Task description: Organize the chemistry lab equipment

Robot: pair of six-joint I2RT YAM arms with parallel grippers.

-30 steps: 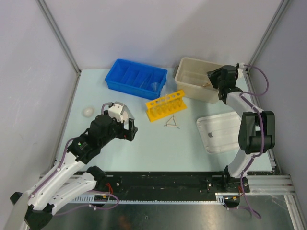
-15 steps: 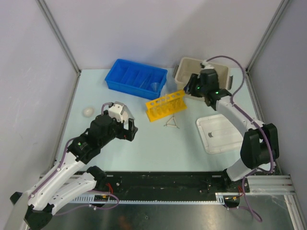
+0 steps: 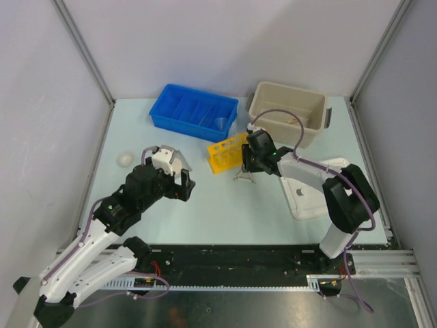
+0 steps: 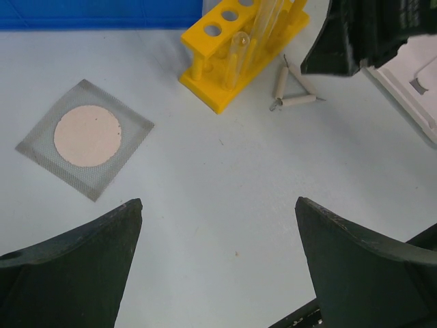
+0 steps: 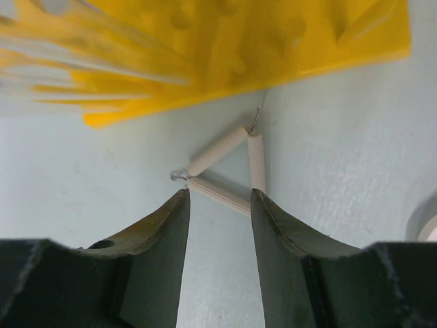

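The yellow test-tube rack (image 3: 225, 152) stands mid-table and also shows in the left wrist view (image 4: 232, 61) and the right wrist view (image 5: 225, 55). The wire triangle (image 3: 244, 177) lies flat just in front of it (image 5: 257, 158) (image 4: 295, 101). My right gripper (image 3: 251, 164) (image 5: 218, 198) is open, low over the triangle, its tips at the near rod. My left gripper (image 3: 176, 171) (image 4: 218, 205) is wide open and empty above bare table. The square gauze (image 4: 87, 134) lies ahead-left of it. A clear funnel (image 3: 220, 123) sits in the blue bin.
The blue divided bin (image 3: 179, 102) stands at the back left, the beige tub (image 3: 319, 116) at the back right with a thin stick inside. Its white lid (image 3: 314, 195) lies at the right. A small white round object (image 3: 123, 158) sits at the left.
My right arm has swung from over the beige tub down and left to the wire triangle beside the rack. The left arm has hardly moved.
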